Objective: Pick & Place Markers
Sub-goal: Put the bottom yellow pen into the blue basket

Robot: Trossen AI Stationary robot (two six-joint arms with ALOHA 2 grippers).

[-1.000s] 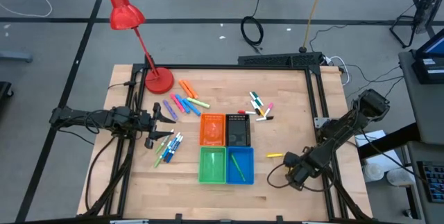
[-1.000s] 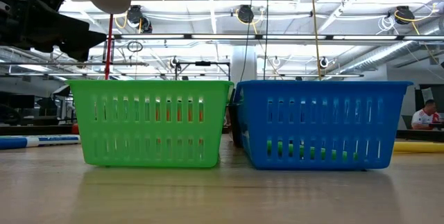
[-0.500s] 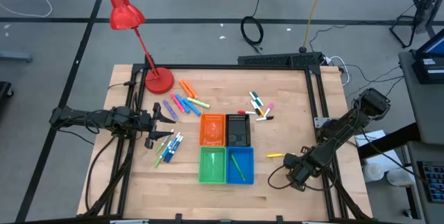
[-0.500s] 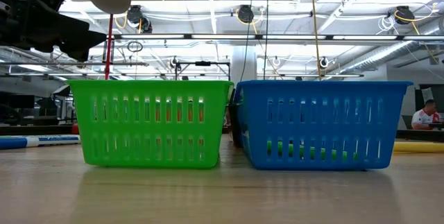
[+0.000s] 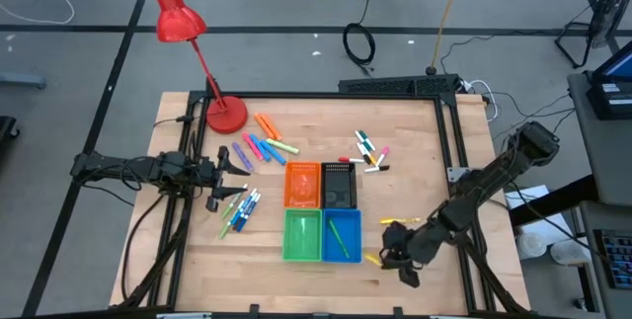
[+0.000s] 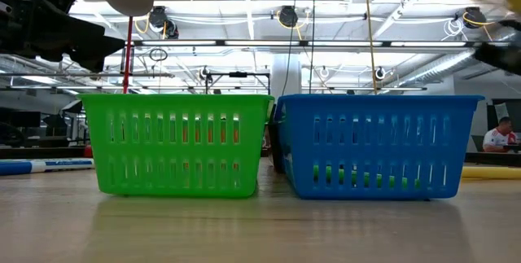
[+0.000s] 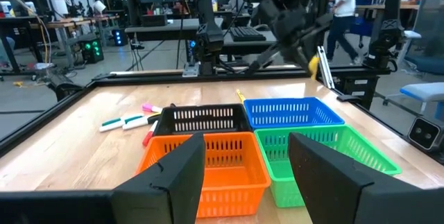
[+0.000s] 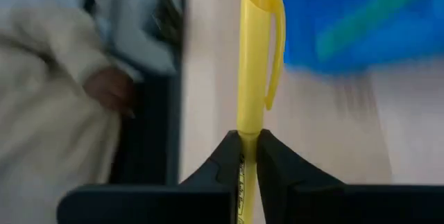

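My right gripper (image 5: 383, 257) hangs over the near right of the table, just right of the blue bin (image 5: 342, 236), shut on a yellow marker (image 8: 251, 57). A second yellow marker (image 5: 392, 222) lies flat on the wood beside it. More markers lie in loose groups: orange, pink, blue and green ones (image 5: 267, 143), white ones with blue caps (image 5: 238, 210), and white ones with coloured caps (image 5: 370, 151). One green marker (image 5: 342, 239) lies in the blue bin. My left gripper (image 7: 246, 175) waits open and level at the table's left edge. My right gripper pinches the yellow marker's barrel (image 8: 248, 123) between its two fingers (image 8: 225, 156). The marker lies along the fingers and sticks out ahead of their tips, its clipped cap (image 8: 267, 40) at the free end. The fingers slant down toward the table's left, and the marker is lifted clear.
Four bins stand together mid-table: orange (image 5: 302, 183), black (image 5: 338, 183), green (image 5: 302, 236) and blue. A red desk lamp (image 5: 225, 114) stands at the far left. Bare wood lies right of the bins. A person's sleeve and hand (image 8: 104, 89) show beyond the table edge.
My right gripper has risen from the table and swung toward the table's left and near edge, closer to the blue bin. It has tipped up from pointing steeply down to a shallower slant and carries a yellow marker clear of the wood. The other yellow marker stayed put.
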